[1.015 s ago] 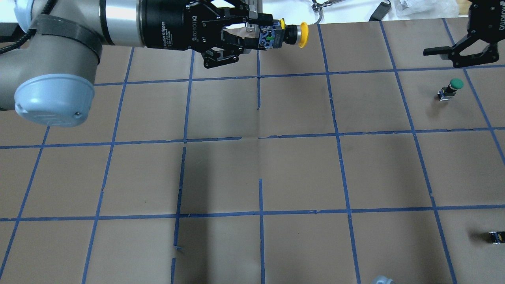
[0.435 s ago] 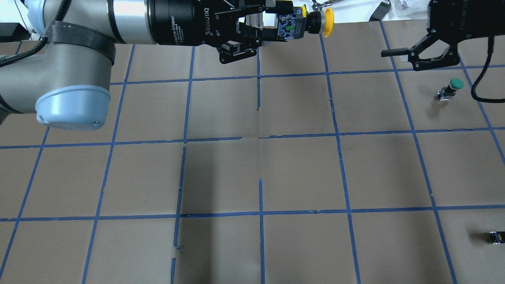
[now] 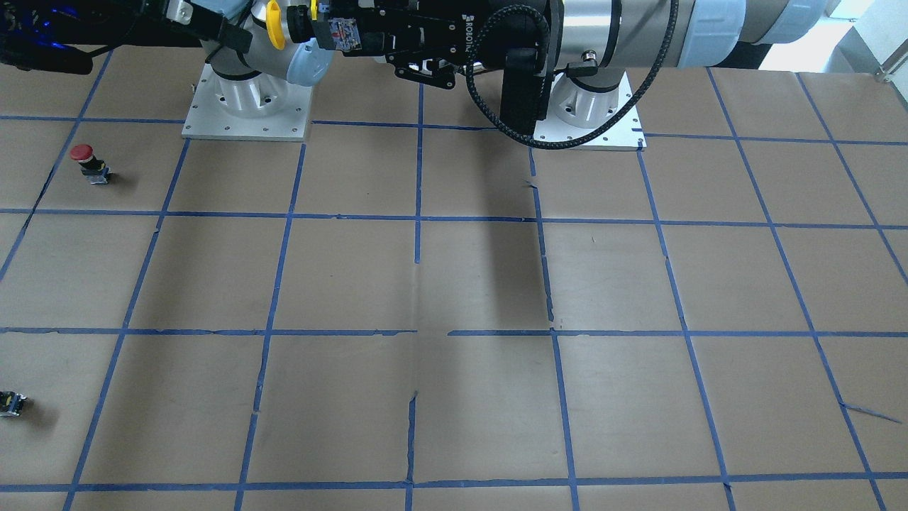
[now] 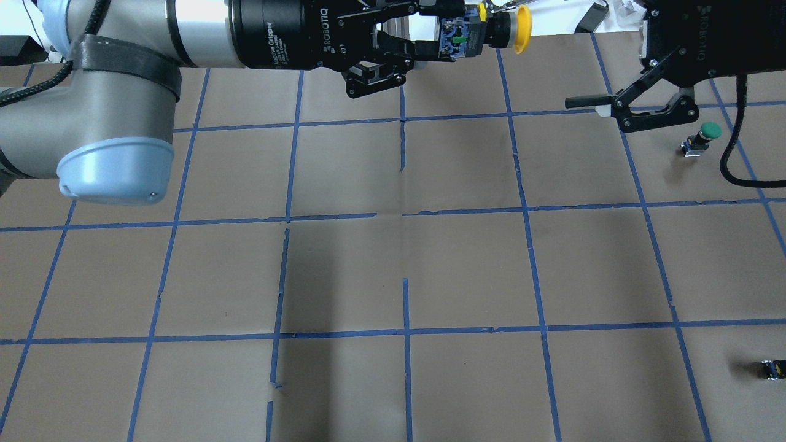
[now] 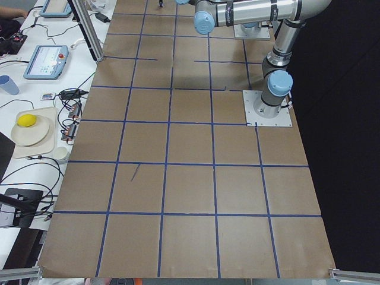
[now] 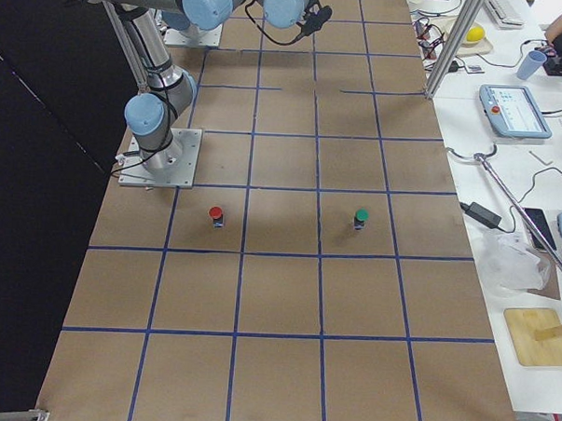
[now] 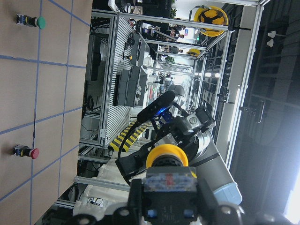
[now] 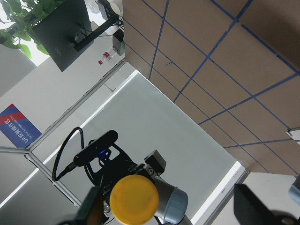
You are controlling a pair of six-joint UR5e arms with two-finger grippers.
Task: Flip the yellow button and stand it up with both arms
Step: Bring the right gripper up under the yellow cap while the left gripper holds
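My left gripper (image 4: pixel 439 37) is shut on the grey contact block of the yellow button (image 4: pixel 521 28) and holds it level, high over the table's far edge, with the cap pointing toward the right arm. The button also shows in the front view (image 3: pixel 277 25) and in the left wrist view (image 7: pixel 167 158). My right gripper (image 4: pixel 614 109) is open and empty, to the right of the cap and apart from it. In the right wrist view the yellow cap (image 8: pixel 133 199) faces the camera, nearer the left of the spread fingers (image 8: pixel 255 206).
A green-capped button (image 4: pixel 706 135) stands on the table below the right gripper. A red-capped button (image 3: pixel 89 162) stands near the right arm's base. Its small dark block (image 4: pixel 772 368) shows at the near right edge of the top view, the cap out of the picture. Brown paper with blue tape lines covers the table (image 4: pixel 399 264).
My left arm has carried the yellow button to the right and farther out. My right gripper has come in leftward toward the cap, still open.
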